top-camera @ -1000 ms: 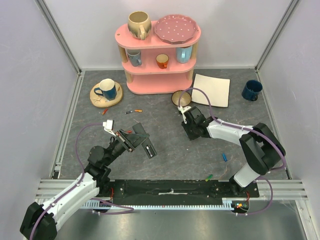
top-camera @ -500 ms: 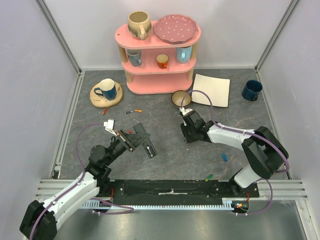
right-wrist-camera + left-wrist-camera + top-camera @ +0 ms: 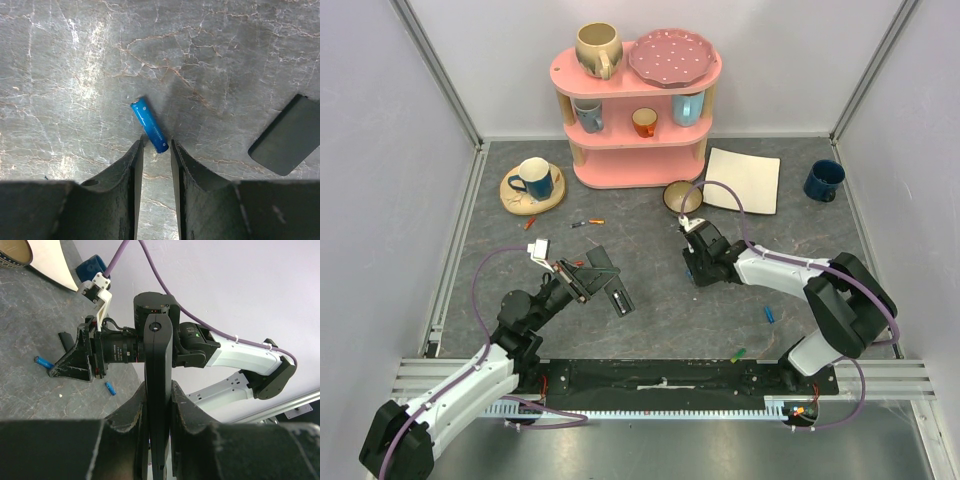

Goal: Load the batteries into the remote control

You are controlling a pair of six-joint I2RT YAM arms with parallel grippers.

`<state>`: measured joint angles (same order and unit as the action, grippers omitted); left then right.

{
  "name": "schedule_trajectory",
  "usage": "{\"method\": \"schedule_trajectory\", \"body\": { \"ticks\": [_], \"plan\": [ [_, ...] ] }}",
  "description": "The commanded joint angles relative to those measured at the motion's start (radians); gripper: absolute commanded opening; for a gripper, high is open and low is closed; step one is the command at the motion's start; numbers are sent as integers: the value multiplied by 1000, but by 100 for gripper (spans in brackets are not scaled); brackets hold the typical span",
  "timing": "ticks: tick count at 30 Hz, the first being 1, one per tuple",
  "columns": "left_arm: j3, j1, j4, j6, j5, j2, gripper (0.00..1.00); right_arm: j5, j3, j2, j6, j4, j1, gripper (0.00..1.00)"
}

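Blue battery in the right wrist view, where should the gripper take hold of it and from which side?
Grip the blue battery across its middle, on its long sides, coming straight down. It lies flat on the table, slanted, with only its near end between the right gripper's open fingertips, so I'd shift forward and turn the wrist to square with it.

Black fingers [image 3: 131, 195], purple cables [image 3: 473, 295]
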<state>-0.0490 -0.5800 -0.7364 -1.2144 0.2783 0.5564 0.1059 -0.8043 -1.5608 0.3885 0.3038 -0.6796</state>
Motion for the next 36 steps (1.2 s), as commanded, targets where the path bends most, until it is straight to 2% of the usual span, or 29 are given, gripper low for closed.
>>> {"method": "schedule_trajectory", "body": {
  "ticks": [1, 13, 15, 19, 25, 29, 32, 36],
  "plan": [
    [141, 0, -52, 18, -10, -4, 2, -9, -33, -16, -31, 28, 0, 34],
    [135, 0, -49, 19, -7, -3, 2, -49, -47, -47, -27, 21, -12, 26],
    [135, 0, -50, 21, -8, -1, 2, -46, -52, -48, -23, 20, -23, 27],
    [132, 0, -50, 23, -8, 0, 2, -34, -68, -64, -30, 23, -24, 36],
    [136, 0, -49, 21, -8, -6, 2, -17, -85, -96, -53, 34, -23, 34],
    [140, 0, -46, 19, -11, -13, 2, -21, -93, -110, -60, 38, -24, 29],
    [140, 0, -41, 21, -14, -19, 2, -29, -92, -114, -59, 38, -24, 20],
    [132, 0, -41, 19, -16, -9, 2, -28, -93, -111, -21, 57, -24, 0]
  ]
}}
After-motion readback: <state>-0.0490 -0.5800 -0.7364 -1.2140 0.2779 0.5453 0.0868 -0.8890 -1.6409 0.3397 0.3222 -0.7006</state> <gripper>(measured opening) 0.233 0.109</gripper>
